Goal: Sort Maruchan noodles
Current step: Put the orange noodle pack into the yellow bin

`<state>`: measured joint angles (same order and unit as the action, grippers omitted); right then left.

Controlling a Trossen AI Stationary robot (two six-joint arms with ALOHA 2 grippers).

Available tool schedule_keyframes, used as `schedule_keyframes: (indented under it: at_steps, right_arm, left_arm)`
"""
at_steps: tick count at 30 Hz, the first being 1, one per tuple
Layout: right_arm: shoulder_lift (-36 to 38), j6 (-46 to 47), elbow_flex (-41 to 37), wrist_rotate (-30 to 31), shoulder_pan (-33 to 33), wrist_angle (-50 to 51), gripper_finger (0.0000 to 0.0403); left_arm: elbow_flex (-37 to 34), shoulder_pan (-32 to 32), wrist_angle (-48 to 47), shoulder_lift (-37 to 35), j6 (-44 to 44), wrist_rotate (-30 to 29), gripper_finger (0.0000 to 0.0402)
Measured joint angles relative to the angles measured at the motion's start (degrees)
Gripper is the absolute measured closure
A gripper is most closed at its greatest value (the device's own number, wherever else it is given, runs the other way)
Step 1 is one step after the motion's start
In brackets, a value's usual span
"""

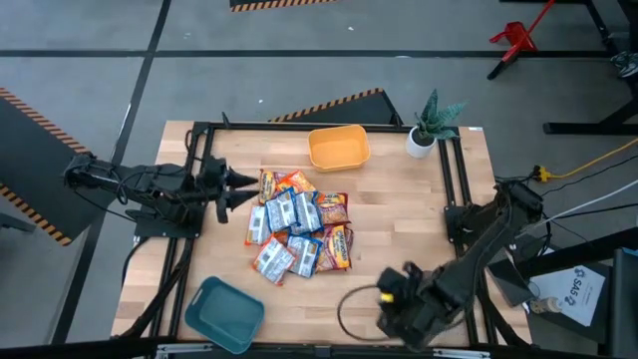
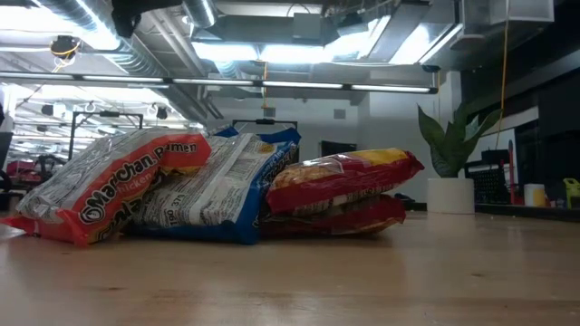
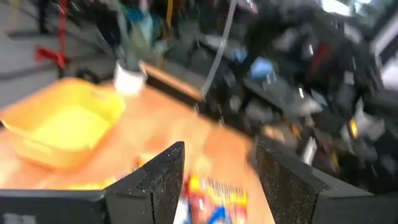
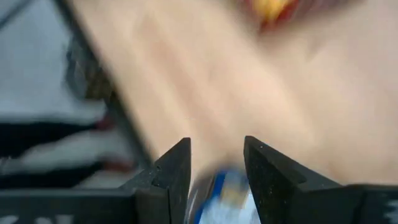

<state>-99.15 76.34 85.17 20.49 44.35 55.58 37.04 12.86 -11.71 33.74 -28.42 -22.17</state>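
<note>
Several Maruchan noodle packets [image 1: 297,234], blue-white, orange-yellow and red, lie heaped at the middle of the table; the low view shows the heap [image 2: 217,190] resting on the wood. My left gripper [image 1: 249,185] is open at the heap's left edge, pointing toward the table's right, with a red-yellow packet [image 3: 214,196] below its fingers [image 3: 221,168]. My right gripper [image 1: 387,297] is near the front edge, shut on a blue-white packet [image 4: 224,196]. My right gripper has a blue-white packet's end [image 4: 219,186] between its two fingers. Only that small part shows in the right wrist view; the rest is hidden behind the fingers. The packet is clear of the table top seen beyond it.
An orange-yellow bin [image 1: 339,148] stands at the far middle, with a potted plant [image 1: 431,125] to its right. A teal bin [image 1: 224,314] sits at the front left. Black frame rails run along both table sides.
</note>
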Motion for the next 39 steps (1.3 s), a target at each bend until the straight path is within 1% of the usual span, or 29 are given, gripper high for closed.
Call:
schedule_keyframes:
  at_steps: [1, 3, 6, 9, 12, 14, 16, 20, 22, 24, 30, 36, 39]
  right_arm:
    - [0.00, -1.33, 0.00, 1.91, -1.34, -0.07, 0.0267]
    - [-0.04, -5.47, -0.16, 3.43, -4.37, -1.18, 0.0264]
    - [-0.48, -14.16, -1.66, 2.16, -9.44, -8.30, 0.0243]
    - [-0.48, -24.73, -4.34, 0.67, -14.55, -22.74, 0.0205]
    - [-0.69, -33.99, -7.25, 0.48, -19.04, -34.39, 0.0166]
    - [-1.64, -37.27, -7.67, 0.13, -21.87, -38.98, 0.0147]
    - [-3.26, -39.30, -7.60, -1.45, -24.31, -42.09, 0.0136]
    - [-7.56, -41.89, -7.51, -6.95, -26.84, -50.15, 0.0134]
    - [-9.21, -42.16, -7.48, -8.43, -26.85, -53.10, 0.0137]
    - [-10.78, -42.18, -7.48, -8.24, -26.81, -55.49, 0.0140]
    - [-13.57, -42.35, -7.50, -6.15, -26.83, -57.26, 0.0143]
    - [-15.40, -42.29, -7.50, -6.59, -26.78, -59.01, 0.0143]
    - [-16.26, -42.21, -7.48, -6.60, -26.75, -59.66, 0.0143]
  left_arm:
    - [-0.01, 0.01, -1.71, 0.02, -0.03, 1.74, 0.0208]
    - [-0.02, 0.02, -5.39, 0.00, -0.60, 4.72, 0.0208]
    - [-0.02, 0.02, -11.37, 0.02, -4.12, 7.56, 0.0208]
    - [-0.02, 0.02, -16.75, 0.00, -5.29, 10.45, 0.0208]
    - [-0.02, 0.02, -20.31, 0.58, -7.32, 15.35, 0.0208]
    - [-0.20, 0.44, -21.50, 1.20, -7.48, 18.64, 0.0208]
    - [-0.87, 1.55, -21.28, 2.09, -7.10, 22.30, 0.0208]
    - [-3.18, 5.73, -21.18, 4.99, -6.71, 26.12, 0.0211]
    - [-4.21, 8.54, -21.50, 6.64, -6.05, 26.50, 0.0213]
    - [-5.01, 11.36, -20.37, 8.73, -5.52, 25.58, 0.0213]
    - [-7.42, 18.31, -15.69, 14.17, -4.01, 17.92, 0.0213]
    - [-7.72, 20.99, -13.44, 20.17, -2.66, 15.04, 0.0214]
    - [-7.74, 21.50, -9.42, 24.26, -0.18, 15.02, 0.0214]
